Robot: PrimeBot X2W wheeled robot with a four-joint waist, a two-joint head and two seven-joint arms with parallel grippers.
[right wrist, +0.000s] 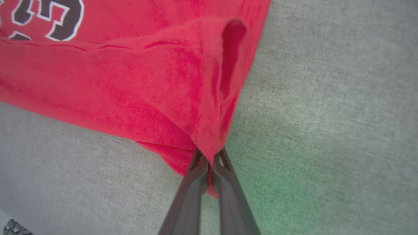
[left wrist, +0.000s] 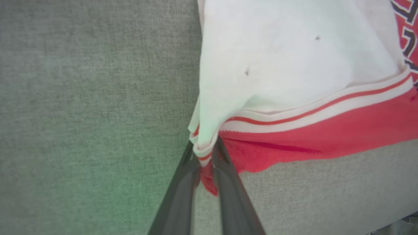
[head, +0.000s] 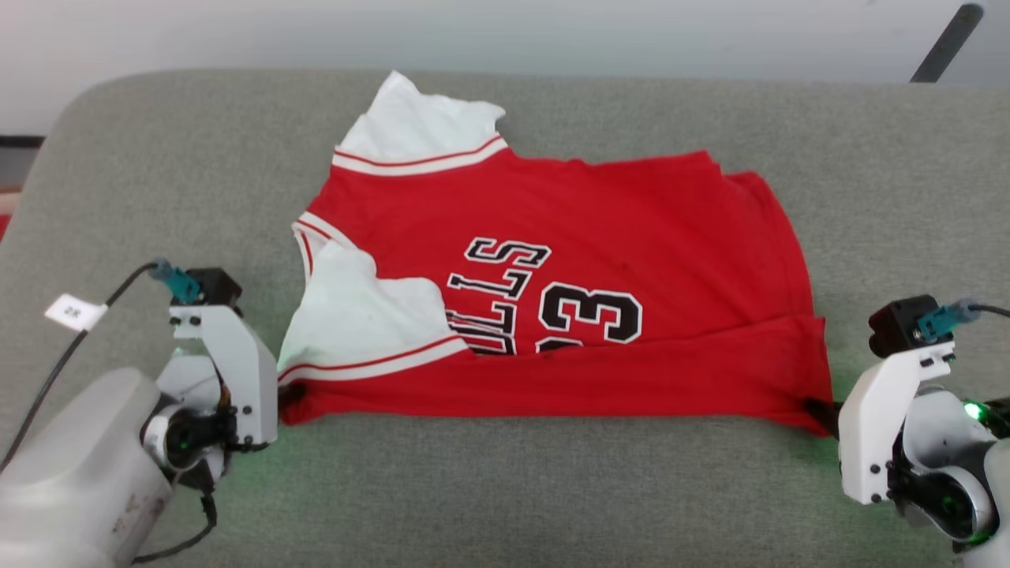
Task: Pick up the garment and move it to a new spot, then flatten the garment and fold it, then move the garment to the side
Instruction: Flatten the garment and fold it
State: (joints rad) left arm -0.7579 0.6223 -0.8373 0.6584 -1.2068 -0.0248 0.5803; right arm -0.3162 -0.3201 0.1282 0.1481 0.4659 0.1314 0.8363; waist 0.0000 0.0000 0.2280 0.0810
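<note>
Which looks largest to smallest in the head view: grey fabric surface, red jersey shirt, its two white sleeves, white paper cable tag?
1. grey fabric surface
2. red jersey shirt
3. near white sleeve and far white sleeve: alike, and nearness differs, so unranked
4. white paper tag

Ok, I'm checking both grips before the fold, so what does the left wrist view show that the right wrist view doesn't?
Left wrist view: the left pincer shut on the garment at the corner where the white sleeve with striped trim lies. Right wrist view: the right pincer shut on a plain red corner, with part of the black number beyond. Both: red cloth pinched between dark fingers over the grey cushion.
</note>
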